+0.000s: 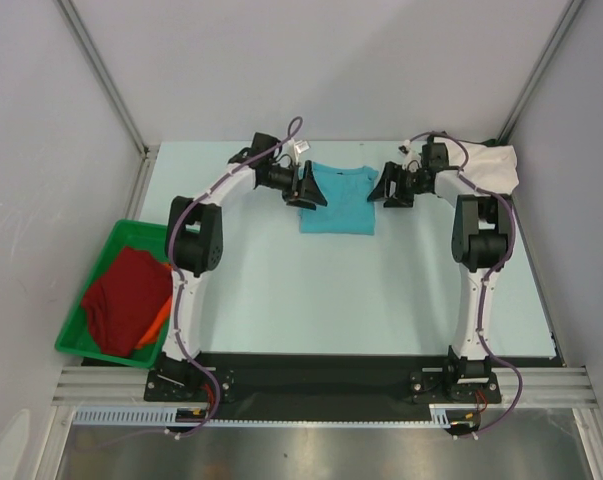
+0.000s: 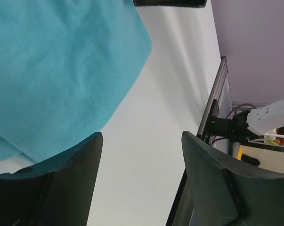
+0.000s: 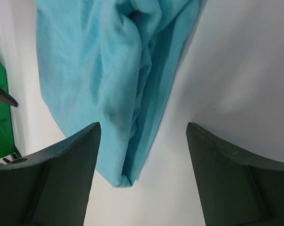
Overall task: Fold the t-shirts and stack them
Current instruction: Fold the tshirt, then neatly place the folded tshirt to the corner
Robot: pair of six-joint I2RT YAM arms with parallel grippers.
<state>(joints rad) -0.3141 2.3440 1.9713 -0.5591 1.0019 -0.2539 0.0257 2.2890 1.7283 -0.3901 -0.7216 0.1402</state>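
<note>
Pale matte table; soft turquoise t-shirt folded rectangular; left end effector, right end effector both agape, empty

The 2 arms, left arm and right arm, reach far forward, wrists turned inward facing each other. The left jaws stand wide apart; the right jaws likewise gape.

The soft turquoise cloth t-shirt is showing a fine matt knit, lying creased just ahead of the right end effector's dark, matt plastic fingers. The pale smooth bench beneath them is giving off a faint sheen.
</note>
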